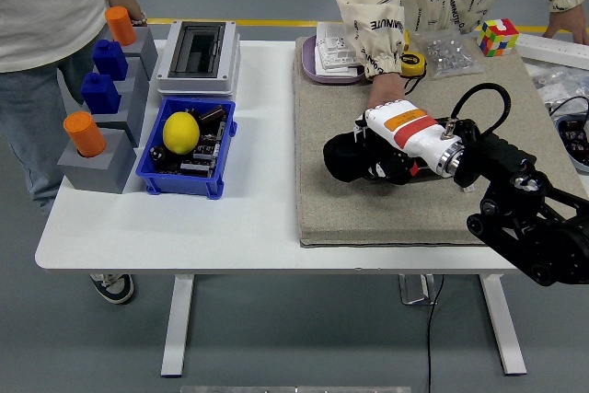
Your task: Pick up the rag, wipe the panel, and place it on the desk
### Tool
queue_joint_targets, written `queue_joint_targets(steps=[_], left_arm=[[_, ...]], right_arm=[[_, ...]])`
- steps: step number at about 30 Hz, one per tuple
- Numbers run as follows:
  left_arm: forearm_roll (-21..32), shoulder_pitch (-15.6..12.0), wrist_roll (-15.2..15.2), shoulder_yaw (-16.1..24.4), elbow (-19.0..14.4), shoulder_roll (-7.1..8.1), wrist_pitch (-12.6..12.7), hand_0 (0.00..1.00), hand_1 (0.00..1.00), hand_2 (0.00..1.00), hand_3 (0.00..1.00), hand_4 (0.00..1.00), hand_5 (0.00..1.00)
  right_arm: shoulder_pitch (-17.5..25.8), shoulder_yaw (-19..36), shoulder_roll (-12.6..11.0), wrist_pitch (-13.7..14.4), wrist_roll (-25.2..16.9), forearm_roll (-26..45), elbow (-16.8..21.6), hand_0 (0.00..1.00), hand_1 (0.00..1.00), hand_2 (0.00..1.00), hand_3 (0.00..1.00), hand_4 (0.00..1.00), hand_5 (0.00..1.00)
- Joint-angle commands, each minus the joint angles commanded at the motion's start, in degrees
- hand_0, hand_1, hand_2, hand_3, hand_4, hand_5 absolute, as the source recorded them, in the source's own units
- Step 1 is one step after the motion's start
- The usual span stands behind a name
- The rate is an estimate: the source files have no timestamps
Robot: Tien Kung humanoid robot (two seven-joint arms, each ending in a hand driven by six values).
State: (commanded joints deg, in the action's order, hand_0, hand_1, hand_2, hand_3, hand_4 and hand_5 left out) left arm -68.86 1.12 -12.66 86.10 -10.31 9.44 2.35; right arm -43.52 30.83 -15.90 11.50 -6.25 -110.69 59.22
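A white table (248, 227) stands on a grey floor, with a yellow line (267, 22) painted across the floor beyond its far edge. A tan felt mat (368, 204) covers the right half of the tabletop.

On the left part sit grey blocks (97, 158) holding orange and blue pegs, a blue bin (187, 149) with a lemon (180, 132) and small parts in it, and a white-framed box (197, 57) with a dark window. At the far edge of the mat lie a purple tray (322, 69), a yellow tape measure (411, 63), a clear bag of small parts (451, 54) and a colour cube (497, 36).

Two people stand at the far side. One, in a cream printed top, rests a hand (386, 91) on the mat just beyond the robot's hand. The other stands at the far left.

The right hand (373, 149) reaches in from the right on a black arm, its white shell marked with an orange and red band. Its fingers are curled around the black rag (345, 156), which bulges out to the left of the hand as a dark crumpled lump. The rag sits on the black panel (386, 172), of which only a dark strip shows under the hand, near the middle of the mat. Rag and panel are both black, so their edges are hard to tell apart.
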Motion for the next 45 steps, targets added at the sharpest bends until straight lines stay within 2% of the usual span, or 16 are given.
queue_joint_targets(steps=[8, 19, 28, 45], left_arm=[[0.1, 0.0, 0.1, -0.2, 0.0, -0.04, 0.0, 0.650, 0.697, 0.746, 0.567, 0.600, 0.477], [0.1, -0.2, 0.0, -0.2, 0.0, 0.04, 0.0, 0.650, 0.697, 0.746, 0.567, 0.600, 0.477], [0.2, -0.3, 0.1, -0.4, 0.0, 0.02, 0.0, 0.651, 0.697, 0.746, 0.567, 0.599, 0.477], [-0.1, -0.3, 0.0, 0.1, 0.0, -0.05, 0.0, 0.650, 0.697, 0.745, 0.566, 0.599, 0.477]], right_arm=[[0.1, 1.1, -0.9, 0.0, -0.1, 0.1, -1.2, 0.240, 0.331, 0.385, 0.372, 0.913, 0.002], [1.7, 6.5, -4.9, -0.2, -0.4, -0.6, -5.5, 0.240, 0.331, 0.385, 0.372, 0.914, 0.002], [3.1, 9.6, -8.1, -0.5, -0.4, -1.0, -7.3, 0.240, 0.331, 0.385, 0.370, 0.914, 0.002], [5.3, 13.4, -12.5, -0.8, -0.5, -1.4, -8.6, 0.240, 0.332, 0.384, 0.371, 0.919, 0.002]])
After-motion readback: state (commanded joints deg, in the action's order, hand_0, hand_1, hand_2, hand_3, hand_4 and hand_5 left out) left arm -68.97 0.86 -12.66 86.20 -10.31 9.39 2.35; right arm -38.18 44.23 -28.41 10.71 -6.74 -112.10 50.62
